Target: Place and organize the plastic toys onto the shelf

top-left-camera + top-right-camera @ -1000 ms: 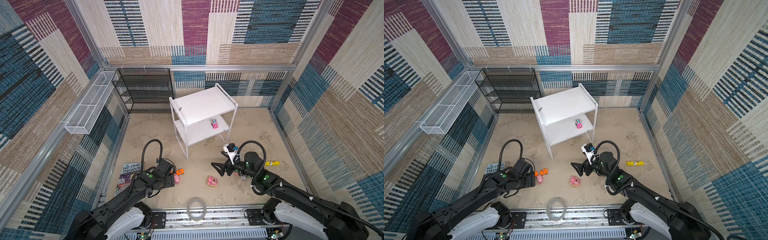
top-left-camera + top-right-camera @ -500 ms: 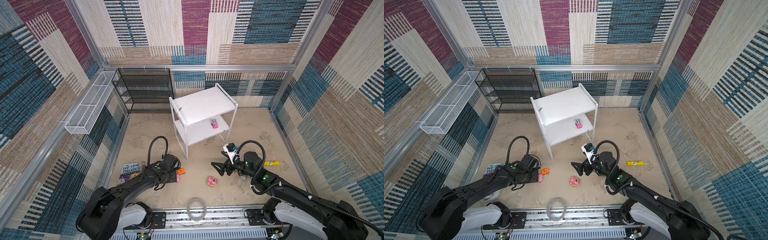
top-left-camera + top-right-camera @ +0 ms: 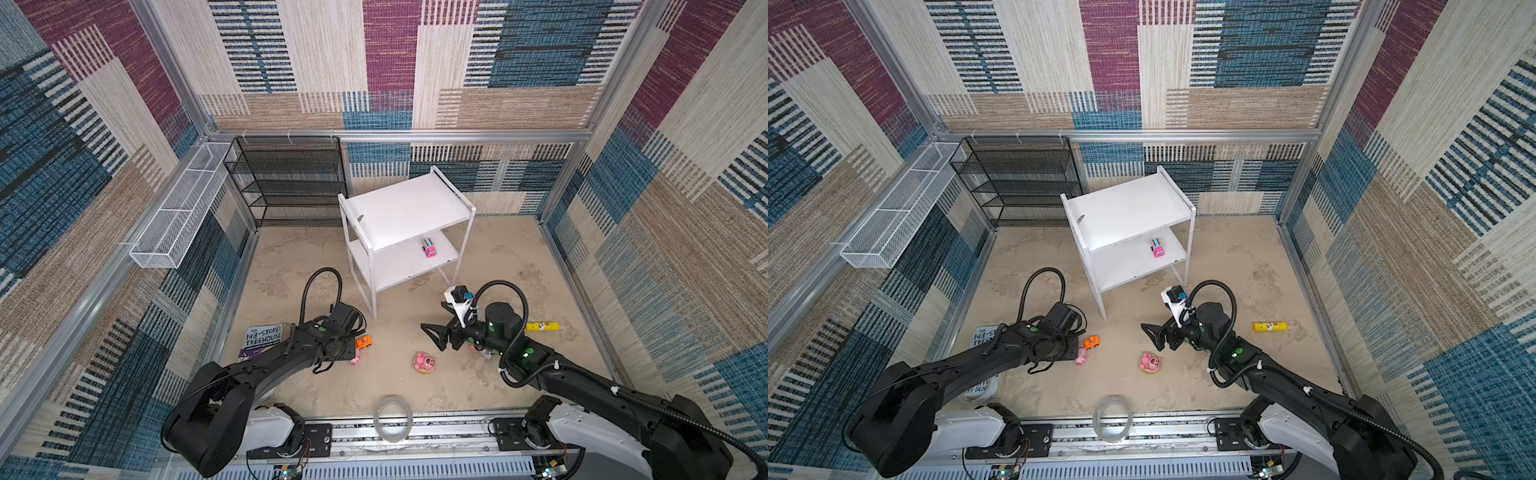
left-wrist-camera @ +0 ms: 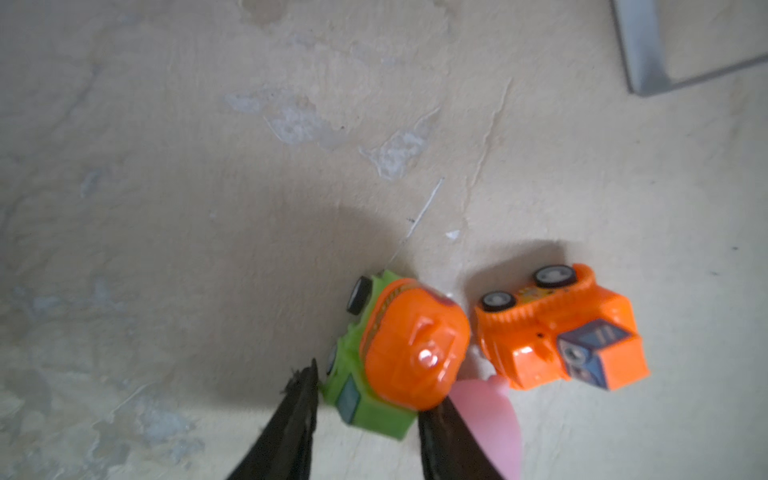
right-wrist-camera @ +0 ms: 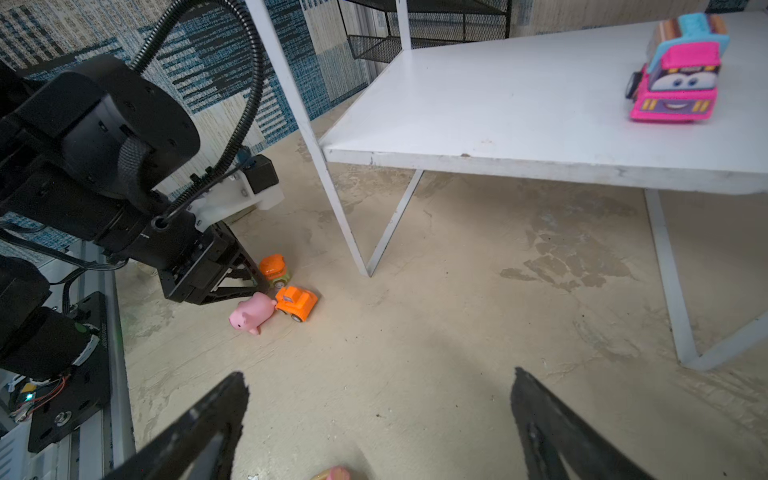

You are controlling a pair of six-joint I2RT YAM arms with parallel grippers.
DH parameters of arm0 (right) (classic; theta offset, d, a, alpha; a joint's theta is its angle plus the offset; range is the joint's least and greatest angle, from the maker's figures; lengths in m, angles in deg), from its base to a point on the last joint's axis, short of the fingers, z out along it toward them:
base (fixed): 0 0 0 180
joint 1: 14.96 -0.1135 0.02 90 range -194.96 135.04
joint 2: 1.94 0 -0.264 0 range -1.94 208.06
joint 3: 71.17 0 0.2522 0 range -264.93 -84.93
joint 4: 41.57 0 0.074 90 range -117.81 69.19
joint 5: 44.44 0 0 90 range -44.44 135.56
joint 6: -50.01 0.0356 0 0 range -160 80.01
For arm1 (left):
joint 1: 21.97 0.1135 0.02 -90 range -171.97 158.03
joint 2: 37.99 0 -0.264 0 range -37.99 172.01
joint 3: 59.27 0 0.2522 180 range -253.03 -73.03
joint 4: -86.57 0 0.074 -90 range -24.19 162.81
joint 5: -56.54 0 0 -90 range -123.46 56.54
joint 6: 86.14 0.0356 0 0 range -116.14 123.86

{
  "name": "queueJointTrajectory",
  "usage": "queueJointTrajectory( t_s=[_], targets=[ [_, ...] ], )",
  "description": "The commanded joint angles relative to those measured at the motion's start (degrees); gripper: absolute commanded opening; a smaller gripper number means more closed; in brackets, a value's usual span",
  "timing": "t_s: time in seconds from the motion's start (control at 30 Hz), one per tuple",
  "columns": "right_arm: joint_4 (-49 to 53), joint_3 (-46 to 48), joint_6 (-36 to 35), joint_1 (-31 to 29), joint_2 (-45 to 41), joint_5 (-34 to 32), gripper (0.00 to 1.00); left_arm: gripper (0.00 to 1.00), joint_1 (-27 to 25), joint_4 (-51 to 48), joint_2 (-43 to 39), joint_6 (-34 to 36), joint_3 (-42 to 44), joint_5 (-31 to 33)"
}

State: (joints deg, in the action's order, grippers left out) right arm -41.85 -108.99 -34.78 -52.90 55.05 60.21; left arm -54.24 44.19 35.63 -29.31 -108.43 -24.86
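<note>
Left end effector (image 4: 372,386) | clamped on green-orange car (image 4: 399,349) | orange dome, lime chassis

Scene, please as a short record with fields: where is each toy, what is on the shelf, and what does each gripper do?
shelf: pink car on lower board
floor, grouped: green car, orange car, pig
floor, apart from the group: bear
left gripper: closed on green car, at floor level
right gripper: open, holds nothing
</note>
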Motion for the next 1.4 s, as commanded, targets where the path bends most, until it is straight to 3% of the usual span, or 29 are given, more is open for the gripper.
queueJointTrajectory(
  t_s=[0.0,0.5,0.77,1.17,1.27,1.37],
  targets=[
    [-2.7,-0.8,-0.8,-0.1,0.7,1.4,1.00,0.36,0.0,-0.5,-0.8,0.9,0.2,-0.2],
    [-2.0,-0.9,-0.7,-0.1,0.6,3.0,1.00,0.27,0.0,1.2,3.4,-0.3,-3.3,-4.1],
    [-1.7,0.0,-0.4,-0.2,-0.4,3.8,1.00,0.44,-0.2,3.5,5.4,-7.1,-4.8,-10.2],
    [-5.4,1.7,2.9,-2.9,2.2,3.3,0.99,0.50,-0.5,5.2,3.5,-6.6,-6.3,-16.7],
    [-7.8,2.1,4.4,-6.7,4.3,0.3,0.98,0.52,-0.5,2.2,1.7,-7.0,-6.5,-14.8],
    [-9.6,1.0,5.9,-11.6,8.2,-3.7,0.96,0.58,-0.4,-2.9,-2.5,-6.4,-6.9,-8.8]
  ],
)
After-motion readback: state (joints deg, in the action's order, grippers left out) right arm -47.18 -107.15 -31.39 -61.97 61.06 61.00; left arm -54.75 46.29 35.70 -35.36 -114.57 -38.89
